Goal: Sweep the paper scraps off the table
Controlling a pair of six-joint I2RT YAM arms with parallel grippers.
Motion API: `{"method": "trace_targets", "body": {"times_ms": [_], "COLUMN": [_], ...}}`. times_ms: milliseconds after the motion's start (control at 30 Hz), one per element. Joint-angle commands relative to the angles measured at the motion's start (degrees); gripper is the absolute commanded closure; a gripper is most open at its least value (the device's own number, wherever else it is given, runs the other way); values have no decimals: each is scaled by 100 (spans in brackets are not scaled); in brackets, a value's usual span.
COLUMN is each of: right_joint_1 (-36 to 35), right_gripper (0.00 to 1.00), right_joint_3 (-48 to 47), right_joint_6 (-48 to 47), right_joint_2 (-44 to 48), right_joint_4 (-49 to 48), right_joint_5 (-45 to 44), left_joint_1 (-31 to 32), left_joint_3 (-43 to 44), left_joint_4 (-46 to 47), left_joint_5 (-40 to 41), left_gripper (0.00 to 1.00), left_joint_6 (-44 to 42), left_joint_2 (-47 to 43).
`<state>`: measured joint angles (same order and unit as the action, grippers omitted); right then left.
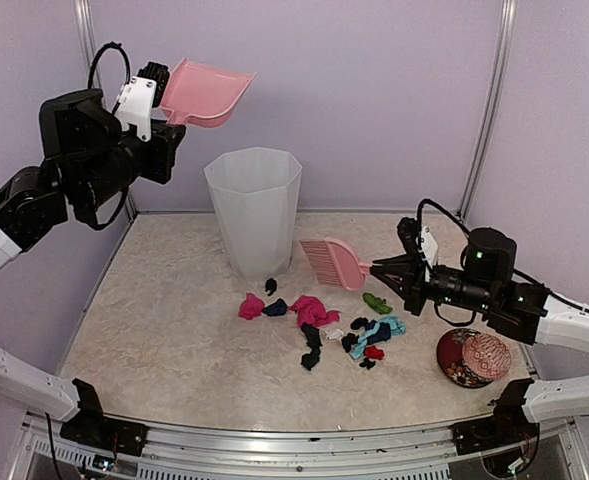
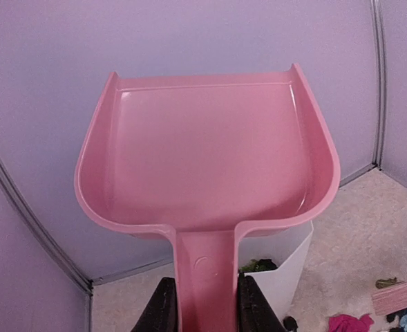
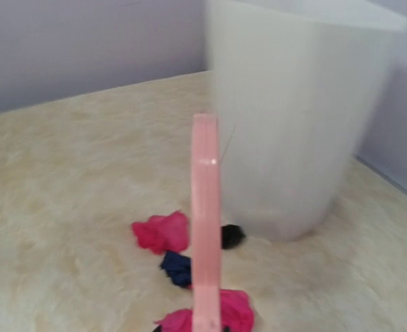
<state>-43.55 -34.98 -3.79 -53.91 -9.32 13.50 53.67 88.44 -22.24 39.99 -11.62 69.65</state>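
Paper scraps [image 1: 319, 325] are seen clustered on the table [image 1: 174, 330], at 5 o'clock of the bin [image 1: 254, 210]. The empty dustpan [image 1: 206, 92] is gripped aloft in the left jaws, the brush [image 1: 332, 263] in the right jaws. Collection is judged pending: the dustpan must be lowered at 9 o'clock of the scraps.

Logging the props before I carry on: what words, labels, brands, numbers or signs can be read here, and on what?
No readable text in any view.
pink dustpan: a faint round moulded mark on the handle, too faint to read.
white bin, pink brush, paper scraps: plain.
red patterned dish: pattern only, no letters.
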Motion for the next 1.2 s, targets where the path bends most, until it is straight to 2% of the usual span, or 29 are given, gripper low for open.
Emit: {"method": "trace_targets", "body": {"times_ms": [0,167,300,533,833,1167], "right_joint_1": [-347,-680,-774,-791,-793,-868], "right_gripper": [100,100,100,100,100,100], "right_joint_3": [-330,-431,-705,-1704,-2738,-3258], "right_joint_6": [-1067,-2470,-3629,-4693,-5267,-5457], "right_joint_2": [-417,-1043,-1671,-3030,-4454,-5443], "right_joint_4": [-503,-858,-905,-680,-412,-441], "right_joint_5": [366,11,-132,-916,-1502,-1698], "left_joint_1": [-14,-57,-193,-943,-1631,-1841], "left_joint_3": [-813,-1656,-2270,-2903,-3597,-3604], "left_joint_4": [-689,-806,-598,-158,433,398], "left_joint_5": [-1029,-1303,-1490,-2270,-3266,-3528], "left_gripper": [100,100,100,100,100,100], "left_joint_6": [1559,2079,2054,1849,2127,2157], "left_joint_2": [-765,-1401,-1776,-2142,-2708,-2695]}}
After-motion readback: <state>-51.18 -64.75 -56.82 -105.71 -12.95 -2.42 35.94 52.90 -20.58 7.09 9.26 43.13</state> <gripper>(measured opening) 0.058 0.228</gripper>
